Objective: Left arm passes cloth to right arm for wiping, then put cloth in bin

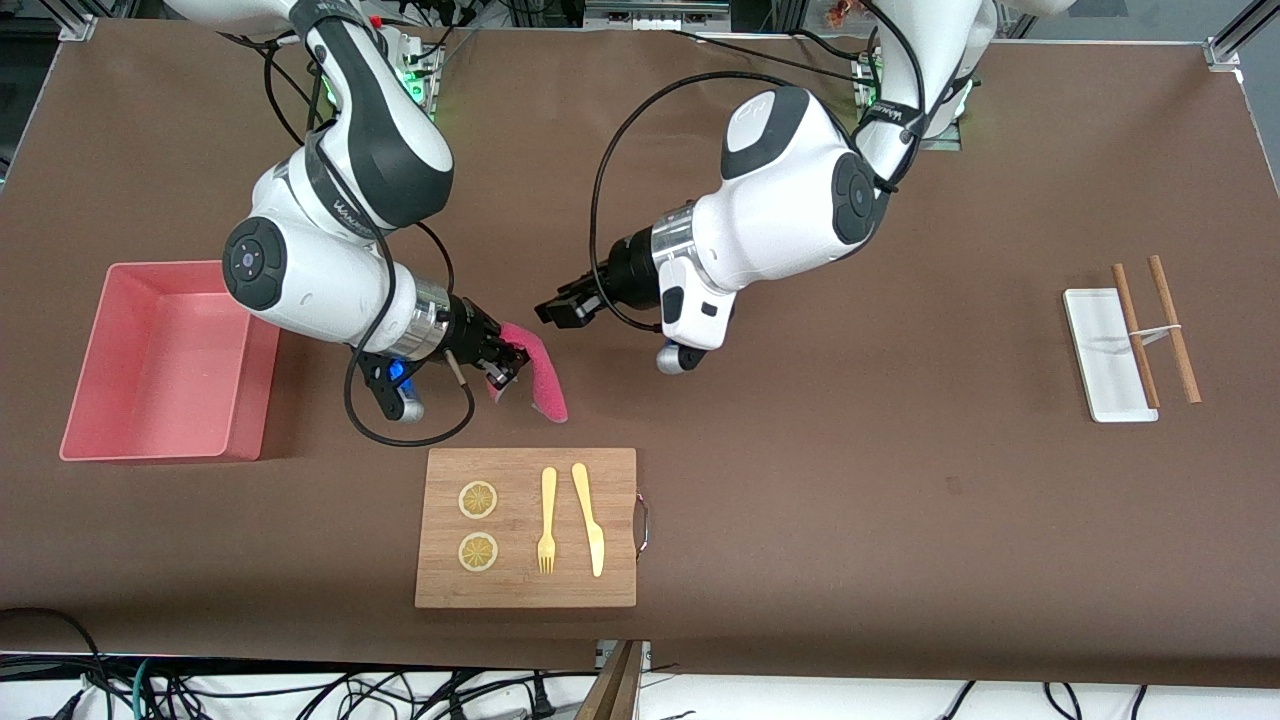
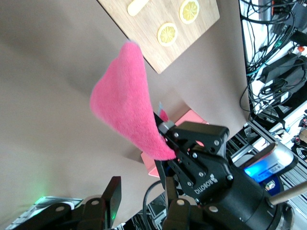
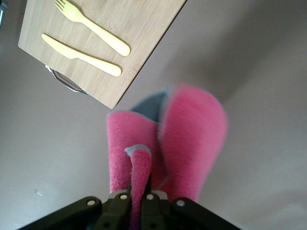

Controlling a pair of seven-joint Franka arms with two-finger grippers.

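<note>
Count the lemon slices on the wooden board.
2, both at the board's end toward the right arm: one slice farther from the front camera, the other slice nearer. None looks hidden.

Wooden board (image 1: 526,527) sits near the front camera on brown desk (image 1: 850,480). On it: 2 lemon slices (image 1: 478,499), yellow fork (image 1: 547,520) & yellow knife (image 1: 589,518) side by side; metal handle (image 1: 643,521) on one edge. Toward left arm's end: white flat tray (image 1: 1104,352) w/ 2 wooden sticks (image 1: 1173,328) along its side.
</note>
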